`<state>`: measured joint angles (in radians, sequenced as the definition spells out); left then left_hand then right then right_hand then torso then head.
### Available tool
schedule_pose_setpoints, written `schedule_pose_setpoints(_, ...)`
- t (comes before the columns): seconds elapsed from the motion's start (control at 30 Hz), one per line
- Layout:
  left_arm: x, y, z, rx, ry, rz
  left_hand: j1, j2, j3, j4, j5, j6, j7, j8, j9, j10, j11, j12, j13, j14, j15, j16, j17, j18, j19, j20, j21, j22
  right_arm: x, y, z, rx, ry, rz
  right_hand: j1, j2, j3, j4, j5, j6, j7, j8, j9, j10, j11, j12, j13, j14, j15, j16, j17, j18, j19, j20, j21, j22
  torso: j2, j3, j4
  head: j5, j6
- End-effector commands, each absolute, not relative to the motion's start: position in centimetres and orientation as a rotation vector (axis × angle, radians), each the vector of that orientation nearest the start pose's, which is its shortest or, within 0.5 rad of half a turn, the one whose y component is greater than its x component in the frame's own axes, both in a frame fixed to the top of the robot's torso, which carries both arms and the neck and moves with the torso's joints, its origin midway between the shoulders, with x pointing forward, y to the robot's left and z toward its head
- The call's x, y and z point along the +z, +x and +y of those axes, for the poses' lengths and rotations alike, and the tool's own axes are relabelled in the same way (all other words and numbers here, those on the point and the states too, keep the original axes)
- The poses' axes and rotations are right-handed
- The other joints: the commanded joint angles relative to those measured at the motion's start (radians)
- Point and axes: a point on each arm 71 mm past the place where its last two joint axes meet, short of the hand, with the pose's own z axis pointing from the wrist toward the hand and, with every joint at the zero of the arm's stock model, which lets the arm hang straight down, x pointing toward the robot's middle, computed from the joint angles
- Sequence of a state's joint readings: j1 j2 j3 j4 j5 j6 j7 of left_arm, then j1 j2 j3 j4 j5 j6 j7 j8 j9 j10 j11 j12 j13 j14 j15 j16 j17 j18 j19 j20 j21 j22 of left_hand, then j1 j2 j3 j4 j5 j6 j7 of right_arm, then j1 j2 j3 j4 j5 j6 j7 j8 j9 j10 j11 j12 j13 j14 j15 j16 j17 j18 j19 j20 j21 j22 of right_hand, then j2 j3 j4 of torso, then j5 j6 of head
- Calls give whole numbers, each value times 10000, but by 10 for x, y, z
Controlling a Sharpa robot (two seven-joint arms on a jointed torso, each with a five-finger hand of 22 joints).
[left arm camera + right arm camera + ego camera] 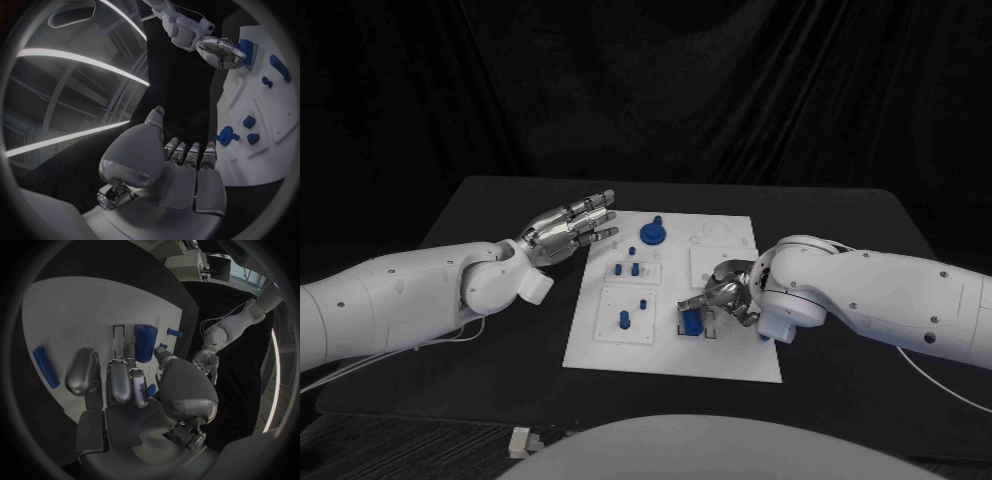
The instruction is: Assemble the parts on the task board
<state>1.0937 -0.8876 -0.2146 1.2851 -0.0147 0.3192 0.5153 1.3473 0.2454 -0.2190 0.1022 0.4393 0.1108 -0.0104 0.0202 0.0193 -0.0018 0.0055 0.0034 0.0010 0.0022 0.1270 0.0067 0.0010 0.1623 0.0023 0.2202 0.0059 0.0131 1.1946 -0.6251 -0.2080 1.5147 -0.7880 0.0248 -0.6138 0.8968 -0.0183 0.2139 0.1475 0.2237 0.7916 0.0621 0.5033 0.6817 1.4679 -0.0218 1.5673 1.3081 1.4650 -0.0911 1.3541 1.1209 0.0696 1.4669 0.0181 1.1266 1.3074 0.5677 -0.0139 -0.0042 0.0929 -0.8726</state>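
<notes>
Parts point(653, 236) dot the task board point(733, 355); right hand point(715, 305) opens beside a blue block point(692, 320), left hand point(570, 229) spread empty

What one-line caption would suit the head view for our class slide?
Right hand works at a blue part on the white task board; left hand hovers open beside it.

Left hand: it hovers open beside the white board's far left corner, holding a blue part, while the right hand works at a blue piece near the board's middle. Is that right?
Not quite. The left hand holds nothing: in the head view and the left wrist view its fingers are spread and bare. The rest stands: it hovers by the white board at its far left corner, and the right hand is at a blue piece near the board's middle.
</notes>
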Motion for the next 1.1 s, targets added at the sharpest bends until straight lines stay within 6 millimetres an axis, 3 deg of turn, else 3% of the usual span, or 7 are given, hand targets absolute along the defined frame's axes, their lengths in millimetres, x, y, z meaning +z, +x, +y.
schedule_pose_setpoints(0.03, -287, 455, 279, -18538, -11490, 16898, -10, 117, -34, 18, 50, -39, 14, 52, 6, 18, 68, -34, -10, -22, 60, -67, -10, 61, 20, 78, -15, -8, -288, 428, -120, 5096, 3161, 25949, -104, -8, -39, 59, -58, -3, -5, 2, -4, 1029, 57, 35, 2627, 336, 71, -64, -17, 207, -22, 56, -56, 1354, 3, 2, 3, -3, 0)
schedule_pose_setpoints(0.3, -287, 455, 279, -18548, -11497, 16937, -10, 117, -34, 18, 50, -39, 14, 52, 6, 18, 68, -34, -10, -22, 60, -67, -10, 61, 20, 78, -15, -8, -288, 429, -119, 5115, 3164, 25933, -150, -63, -160, 120, -301, -13, -12, 19, -22, 1029, 49, 35, 2627, 338, 65, -67, -18, 208, -20, 51, -76, 1353, -1, 1, -1, 21, 0)
schedule_pose_setpoints(0.4, -287, 455, 278, -18549, -11500, 16949, -12, 128, -32, 18, 74, -47, 14, 50, 5, 18, 68, -34, -10, -22, 63, -67, -10, 58, 20, 78, -15, -9, -288, 428, -119, 5125, 3149, 25943, -173, -254, -409, 151, -916, -19, -22, 58, -42, 1029, 41, 35, 2627, 346, 58, -60, -7, 204, -4, 43, -76, 1362, 4, 2, 2, 32, 0)
schedule_pose_setpoints(0.5, -288, 455, 278, -18553, -11504, 16963, -12, 128, -32, 18, 74, -47, 14, 50, 5, 18, 68, -34, -10, -22, 63, -67, -10, 58, 20, 78, -15, -9, -288, 428, -120, 5128, 3148, 25948, -303, -390, -705, 262, -931, -26, -27, 84, -55, 1029, 36, 35, 2627, 351, 53, -48, 13, 202, 5, 37, -79, 1368, 2, -1, 1, 46, 0)
schedule_pose_setpoints(0.7, -288, 455, 278, -18556, -11511, 16987, -12, 128, -32, 18, 74, -47, 14, 50, 5, 18, 68, -34, -10, -22, 63, -67, -10, 58, 20, 78, -15, -9, -287, 428, -124, 5161, 3313, 25824, -363, -369, -929, 385, -1124, 13, -41, 139, -55, 1029, 25, 35, 2627, 364, 46, -14, 73, 198, 19, 31, -65, 1380, 4, -1, 2, 65, 0)
schedule_pose_setpoints(0.93, -288, 455, 279, -18535, -11524, 16992, -13, 134, -32, 17, 95, -44, 14, 51, 6, 18, 69, -34, -10, -22, 65, -67, -10, 56, 20, 79, -15, -8, -275, 425, -134, 5495, 3504, 25412, -210, -308, -1169, 436, -1018, 165, -117, 422, 87, 1029, -38, 35, 2627, 391, -1, 57, 183, 194, 49, -6, -35, 1403, 0, -1, -1, 166, 0)
schedule_pose_setpoints(1.1, -288, 455, 280, -18509, -11532, 16987, -13, 134, -32, 17, 95, -44, 14, 51, 6, 18, 69, -34, -10, -22, 65, -67, -10, 56, 20, 79, -15, -8, -259, 423, -136, 6210, 3213, 24773, 423, -267, -1371, 228, -737, 57, -214, 1064, 532, 1029, -120, 35, 2627, 410, -72, 132, 297, 180, 81, -71, 23, 1442, 3, 2, 0, 162, 0)
